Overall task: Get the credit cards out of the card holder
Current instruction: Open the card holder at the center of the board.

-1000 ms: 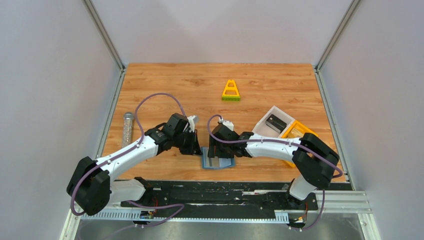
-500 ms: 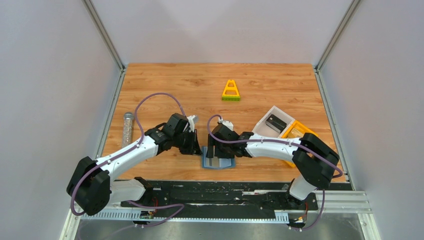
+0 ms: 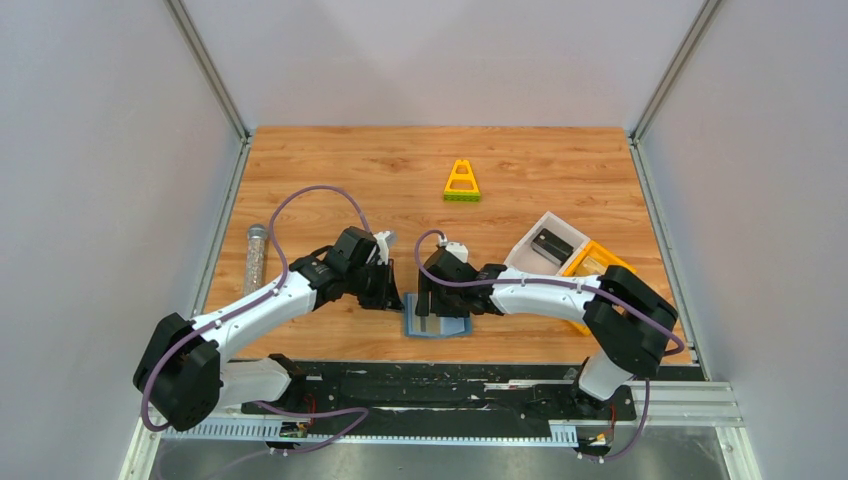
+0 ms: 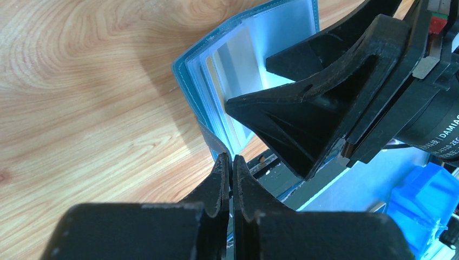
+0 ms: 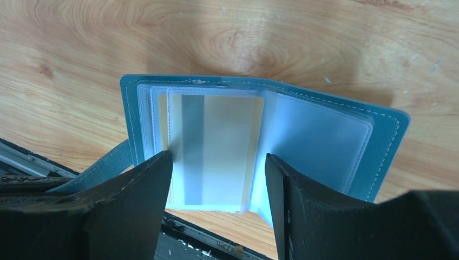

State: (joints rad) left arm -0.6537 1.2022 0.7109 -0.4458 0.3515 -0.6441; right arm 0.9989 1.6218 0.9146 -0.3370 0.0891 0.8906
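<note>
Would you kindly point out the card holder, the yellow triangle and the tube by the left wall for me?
card holder [image 5: 319,141]: right wrist view, on its right-hand clear sleeve.
yellow triangle [image 3: 461,195]: top external view, on its base bar.
tube [image 3: 256,258]: top external view, at mid-length.

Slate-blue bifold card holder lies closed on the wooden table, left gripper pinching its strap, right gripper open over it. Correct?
No: the slate-blue bifold card holder lies open, clear sleeves showing, as the right wrist view shows. The left gripper does pinch its strap; the right gripper is open over it.
</note>
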